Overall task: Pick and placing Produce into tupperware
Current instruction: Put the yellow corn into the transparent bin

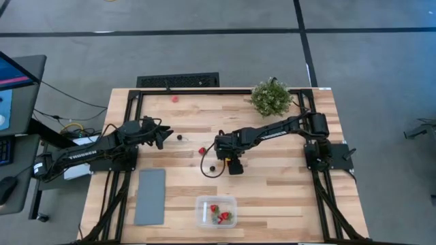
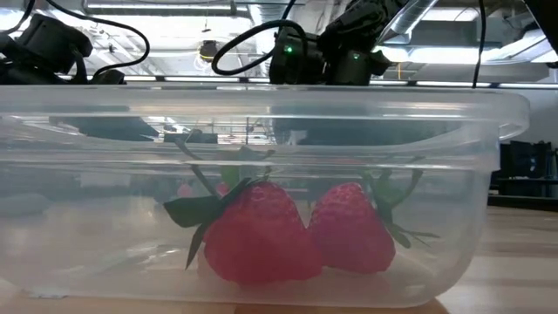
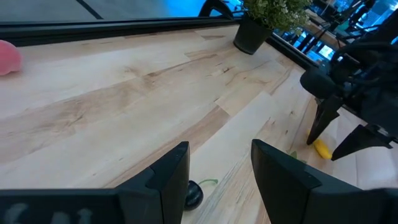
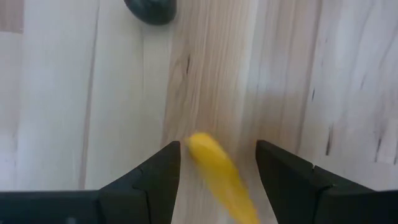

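Yellow produce piece (image 4: 217, 174) lies on the surface mid-table, between the right gripper (image 4: 217, 163) fingers, which are apart and not yet touching it. Step: grasping it. Next: lower, close, carry to tupperware (image 1: 216, 211), already holding strawberries (image 2: 296, 234). Left gripper (image 3: 219, 168) fingers apart over a black berry (image 3: 193, 195).

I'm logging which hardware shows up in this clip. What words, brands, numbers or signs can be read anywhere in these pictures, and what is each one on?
"TROSSEN": white letters on the side of each arm, seen in the high view; small, but it reads as that.
Nothing else is readable. The screen at the left edge shows no legible text, and the tupperware and the strawberries inside it carry no visible label.
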Robot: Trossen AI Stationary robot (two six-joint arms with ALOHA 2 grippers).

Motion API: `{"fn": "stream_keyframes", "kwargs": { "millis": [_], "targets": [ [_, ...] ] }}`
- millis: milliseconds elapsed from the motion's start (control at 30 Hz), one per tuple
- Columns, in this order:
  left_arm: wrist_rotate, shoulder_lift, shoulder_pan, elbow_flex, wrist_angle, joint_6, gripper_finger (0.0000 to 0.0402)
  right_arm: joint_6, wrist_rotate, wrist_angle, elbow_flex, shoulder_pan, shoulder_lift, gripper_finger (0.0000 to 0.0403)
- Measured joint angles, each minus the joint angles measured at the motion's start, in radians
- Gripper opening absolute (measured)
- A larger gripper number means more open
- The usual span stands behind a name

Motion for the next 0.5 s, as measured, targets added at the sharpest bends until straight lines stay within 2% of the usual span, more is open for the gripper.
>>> {"fn": "stream_keyframes", "kwargs": {
  "millis": [367, 500],
  "targets": [
    [-0.001, 0.0, 0.0, 0.0, 0.0, 0.0, 0.0163, -0.035, 0.003, -0.042, 0.0, 0.0, 0.0, 0.0234],
    [-0.001, 0.0, 0.0, 0.0, 0.0, 0.0, 0.0163, 0.007, 0.004, -0.037, 0.0, 0.0, 0.0, 0.0234]
  ]
}}
